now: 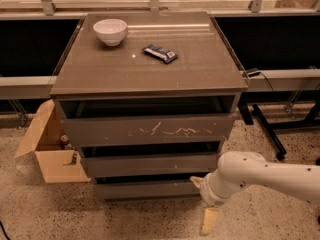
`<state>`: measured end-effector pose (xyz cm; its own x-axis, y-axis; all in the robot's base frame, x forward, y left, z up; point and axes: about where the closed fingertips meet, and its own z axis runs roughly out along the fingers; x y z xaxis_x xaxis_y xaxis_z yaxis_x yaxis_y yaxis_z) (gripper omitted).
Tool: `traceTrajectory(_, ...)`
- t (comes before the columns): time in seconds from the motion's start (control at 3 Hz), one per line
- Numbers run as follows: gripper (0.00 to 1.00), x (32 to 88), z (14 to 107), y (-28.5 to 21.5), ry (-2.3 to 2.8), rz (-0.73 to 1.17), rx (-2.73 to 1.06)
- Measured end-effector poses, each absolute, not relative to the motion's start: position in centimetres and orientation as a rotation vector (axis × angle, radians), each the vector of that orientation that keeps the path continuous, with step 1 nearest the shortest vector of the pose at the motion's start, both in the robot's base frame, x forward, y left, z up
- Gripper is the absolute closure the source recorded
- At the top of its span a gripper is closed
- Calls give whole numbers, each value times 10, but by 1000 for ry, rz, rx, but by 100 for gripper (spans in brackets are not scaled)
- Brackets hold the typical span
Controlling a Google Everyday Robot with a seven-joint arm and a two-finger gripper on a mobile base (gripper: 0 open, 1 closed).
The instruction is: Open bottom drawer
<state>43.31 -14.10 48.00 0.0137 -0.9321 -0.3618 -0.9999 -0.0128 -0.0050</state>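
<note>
The bottom drawer (142,189) is the lowest of three in a dark grey-brown cabinet, with a plain, handleless front. Above it are the middle drawer (147,164) and the tall top drawer (147,130) with white scratches. My white arm (250,176) comes in from the right, low to the floor. My gripper (208,216) is at the bottom drawer's lower right corner, just in front of it, and points down at the floor. I cannot tell whether it touches the drawer front.
A white bowl (110,31) and a dark snack packet (160,53) lie on the cabinet top (200,74). An open cardboard box (50,149) stands on the floor to the left. Black metal legs (267,129) and a cable are at the right. The floor is speckled.
</note>
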Motion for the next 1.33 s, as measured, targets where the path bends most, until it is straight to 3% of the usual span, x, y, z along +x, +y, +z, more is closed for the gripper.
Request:
traceTrajectory(1.0,0,462,315,-131,1828,582,-2047)
traceTrajectory(1.33,0,462,315,-131,1828,582,-2047)
